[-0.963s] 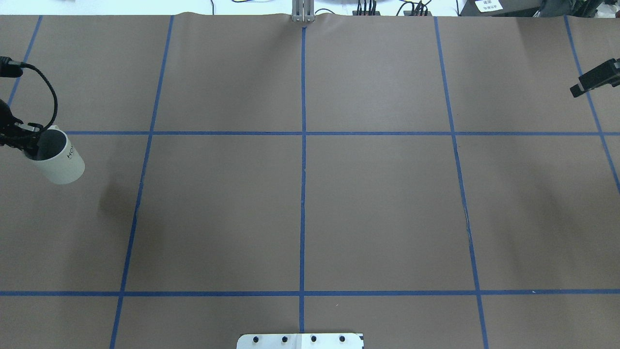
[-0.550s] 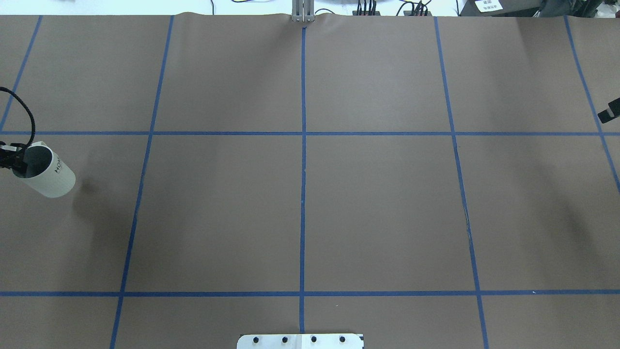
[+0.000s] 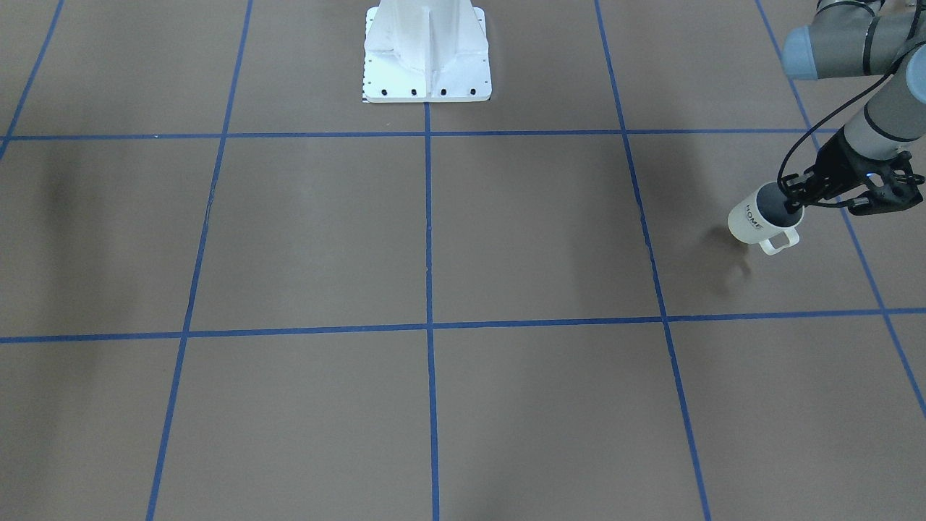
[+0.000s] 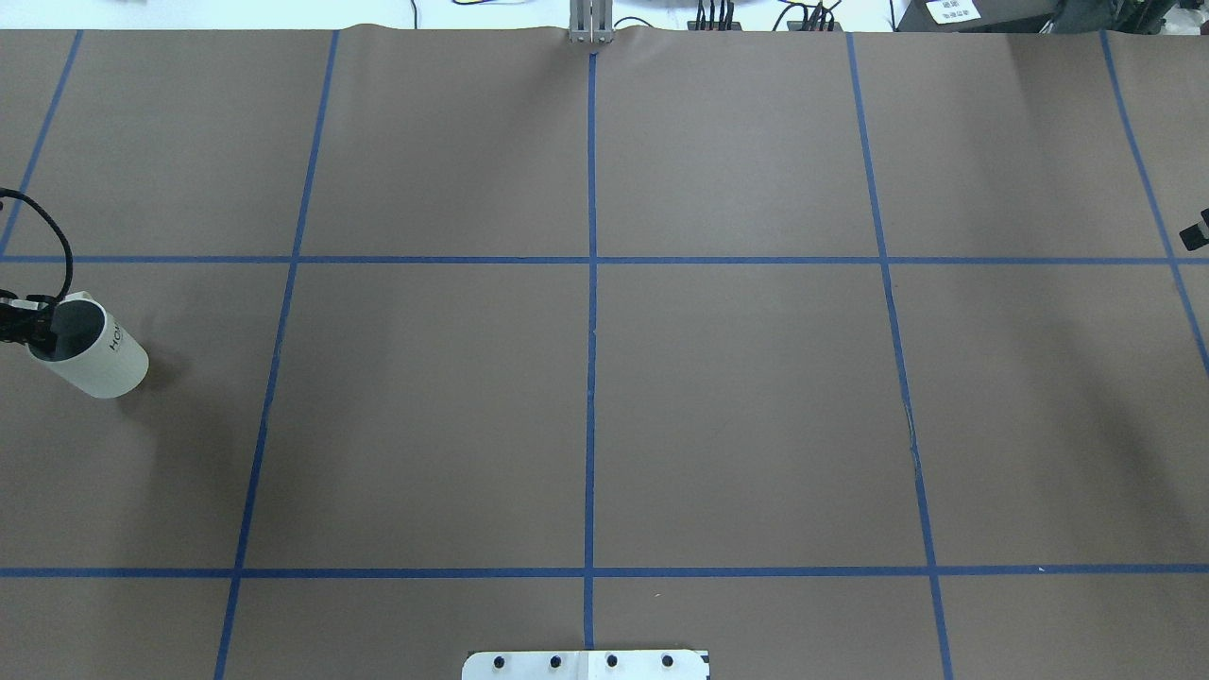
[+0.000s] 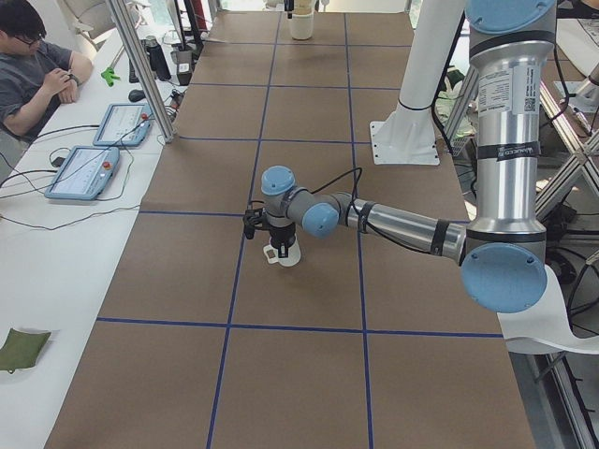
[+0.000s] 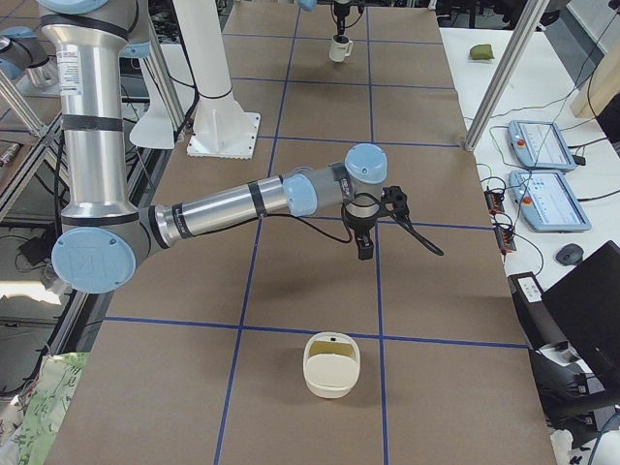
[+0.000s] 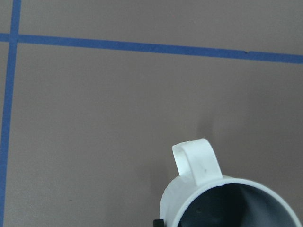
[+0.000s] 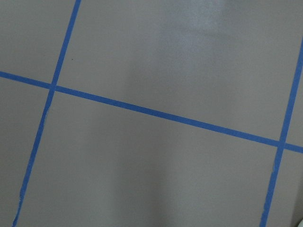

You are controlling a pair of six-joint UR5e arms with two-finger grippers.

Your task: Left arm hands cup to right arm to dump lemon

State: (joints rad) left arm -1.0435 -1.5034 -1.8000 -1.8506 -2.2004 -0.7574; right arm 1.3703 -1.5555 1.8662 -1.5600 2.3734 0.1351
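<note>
Pinching the cup (image 3: 749, 217) at its rim, left gripper (image 3: 793, 202) hangs near the table's (image 3: 434, 239) left edge, well apart from right gripper (image 6: 364, 250), which is empty, though whether it is open or closed I cannot tell.

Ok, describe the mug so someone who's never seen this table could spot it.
On the brown, blue-taped table, go to the robot's left end. The left gripper holds the mug by its rim: cream-white, squarish handle, black HOME lettering.

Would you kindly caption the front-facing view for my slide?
Left gripper holds a cream-white HOME mug by its rim.
</note>
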